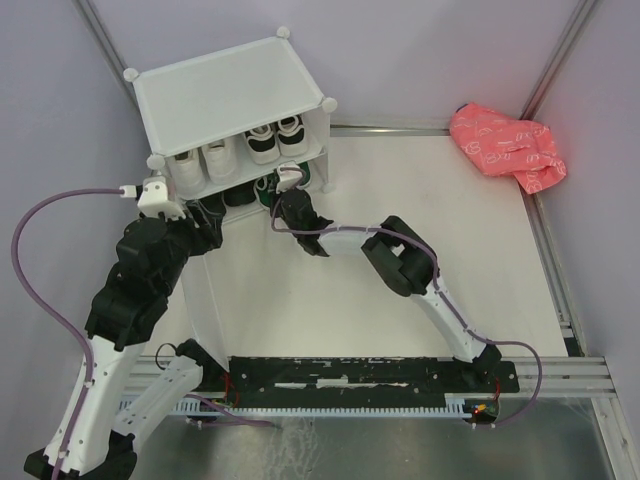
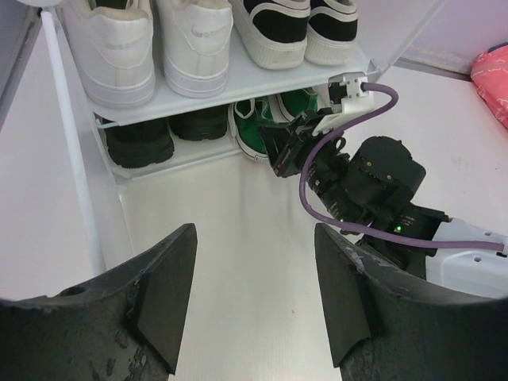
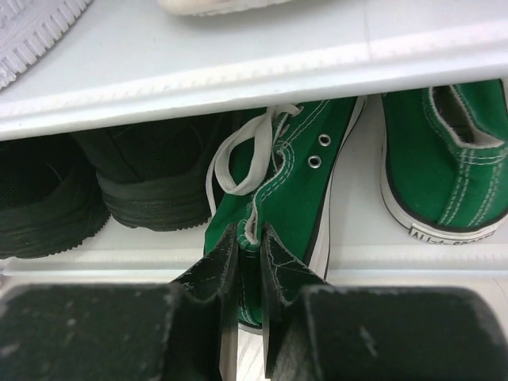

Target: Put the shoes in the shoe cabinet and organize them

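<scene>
— Right wrist view: what's gripped?
— The right gripper (image 3: 250, 238) is pinched nearly closed on the heel collar of a green canvas sneaker (image 3: 298, 198). The sneaker is on the bottom level of the shoe cabinet (image 1: 225, 95), beside its mate (image 3: 444, 159).
— And the left gripper (image 2: 252, 270)?
— It's parted, holding nothing, facing the cabinet.

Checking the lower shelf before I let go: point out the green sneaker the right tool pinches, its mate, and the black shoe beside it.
Pinched green sneaker (image 3: 298, 202): right wrist view, canvas side below the eyelets.
Second green sneaker (image 3: 444, 159): right wrist view, heel canvas.
Black shoe (image 3: 151, 178): right wrist view, its near end.
</scene>
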Motion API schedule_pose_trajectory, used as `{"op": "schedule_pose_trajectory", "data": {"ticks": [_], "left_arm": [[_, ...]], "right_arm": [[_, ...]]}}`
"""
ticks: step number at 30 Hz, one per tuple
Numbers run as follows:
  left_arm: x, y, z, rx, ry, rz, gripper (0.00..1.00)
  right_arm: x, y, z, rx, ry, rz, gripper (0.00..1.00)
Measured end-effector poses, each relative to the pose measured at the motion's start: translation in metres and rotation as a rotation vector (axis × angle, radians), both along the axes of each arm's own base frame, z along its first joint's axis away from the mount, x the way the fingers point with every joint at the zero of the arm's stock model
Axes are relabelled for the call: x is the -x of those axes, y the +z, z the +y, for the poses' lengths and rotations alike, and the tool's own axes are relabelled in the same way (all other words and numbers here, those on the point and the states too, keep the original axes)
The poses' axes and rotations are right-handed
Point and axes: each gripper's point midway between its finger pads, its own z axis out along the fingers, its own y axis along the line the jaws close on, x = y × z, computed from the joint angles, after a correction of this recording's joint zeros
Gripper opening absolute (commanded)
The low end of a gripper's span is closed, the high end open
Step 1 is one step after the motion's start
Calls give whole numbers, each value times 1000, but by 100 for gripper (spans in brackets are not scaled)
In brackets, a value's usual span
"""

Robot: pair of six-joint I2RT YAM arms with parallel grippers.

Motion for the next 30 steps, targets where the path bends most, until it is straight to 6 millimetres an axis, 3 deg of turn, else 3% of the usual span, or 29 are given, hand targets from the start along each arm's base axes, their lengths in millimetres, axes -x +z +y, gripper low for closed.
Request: {"op": "schedule_pose_trajectory", "data": {"ticks": [14,22,26,30], "left_arm": [[3,0,5,-6,22,-2,68],[7,1,10,-9,37,-7,68],[7,1,11,-11,43,-8,68],[7,1,11,-11,44,-7,68]], "right_arm": [[-12,14,-3,-28,-20,-65,13],[-28,31,13,-118,-2,-57,13],[-31,26,14,-157,3,-12,13],[-29,5,16,-190,8,62,13]]}}
